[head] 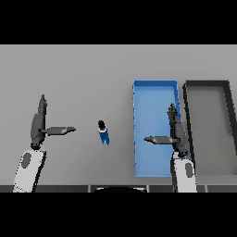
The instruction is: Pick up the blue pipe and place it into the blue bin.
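The blue pipe (pixel 103 133) is a short cylinder with a dark end, lying on the grey table in the middle of the head view. To its right stands the blue bin (pixel 155 92), a long rectangular tray with nothing seen in it. My right hand (pixel 177 134) hovers over the bin's right side, fingers straight and thumb pointing left, holding nothing. My left hand (pixel 38 124) is at the left, open, its thumb pointing toward the pipe with a gap between them.
A dark grey bin (pixel 207 84) stands right beside the blue bin, at the table's right edge.
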Available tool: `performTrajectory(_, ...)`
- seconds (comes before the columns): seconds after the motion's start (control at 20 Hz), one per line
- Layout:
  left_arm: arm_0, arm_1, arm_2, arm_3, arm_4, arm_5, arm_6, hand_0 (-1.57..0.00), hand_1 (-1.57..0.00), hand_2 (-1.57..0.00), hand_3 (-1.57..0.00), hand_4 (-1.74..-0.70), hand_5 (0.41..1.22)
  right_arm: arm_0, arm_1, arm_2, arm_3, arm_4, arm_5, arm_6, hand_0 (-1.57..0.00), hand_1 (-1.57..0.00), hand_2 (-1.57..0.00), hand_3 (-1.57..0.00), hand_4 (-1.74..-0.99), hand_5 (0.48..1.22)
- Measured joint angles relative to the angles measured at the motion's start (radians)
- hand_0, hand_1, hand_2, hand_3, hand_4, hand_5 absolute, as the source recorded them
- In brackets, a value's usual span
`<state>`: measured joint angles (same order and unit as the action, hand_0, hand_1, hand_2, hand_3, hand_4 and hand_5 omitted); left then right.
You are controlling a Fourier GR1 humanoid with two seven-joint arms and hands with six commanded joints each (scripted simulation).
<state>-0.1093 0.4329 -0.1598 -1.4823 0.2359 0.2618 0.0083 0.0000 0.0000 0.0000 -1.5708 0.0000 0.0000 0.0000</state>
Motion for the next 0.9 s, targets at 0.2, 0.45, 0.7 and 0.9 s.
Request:
performTrajectory(0.2, -0.008, 0.008, 0.011, 0.015, 0.008, -0.010, -0.007, 0.00, 0.00, 0.00, 0.00, -1.07, 0.591, -0.011, 0.010, 0.007, 0.007, 0.008, -0.009, 0.006, 0.00, 0.00, 0.00, 0.00, -1.225, 0.617)
performTrajectory(0.45, -0.004, 0.181, -0.034, 0.020, 0.034, -0.304, -0.097, 0.00, 0.00, 0.00, 0.00, -1.08, 0.587, 0.037, -0.067, 0.094, -0.058, 0.126, 0.034, -0.065, 0.00, 0.00, 0.00, 0.00, -1.225, 0.620)
performTrajectory(0.7, -0.017, 0.209, -0.057, 0.032, 0.034, -0.386, -0.117, 0.00, 0.00, 0.00, 0.00, -1.08, 0.604, 0.072, -0.094, 0.125, -0.104, 0.179, 0.033, -0.034, 0.00, 0.00, 0.00, 0.00, -1.186, 0.601)
performTrajectory(0.9, 0.016, 0.240, -0.083, -0.034, 0.080, -0.483, -0.135, 0.00, 0.00, 0.00, 0.00, -1.10, 0.567, 0.060, -0.106, 0.121, -0.108, 0.191, 0.026, -0.034, 0.00, 0.00, 0.00, 0.00, -1.193, 0.605)
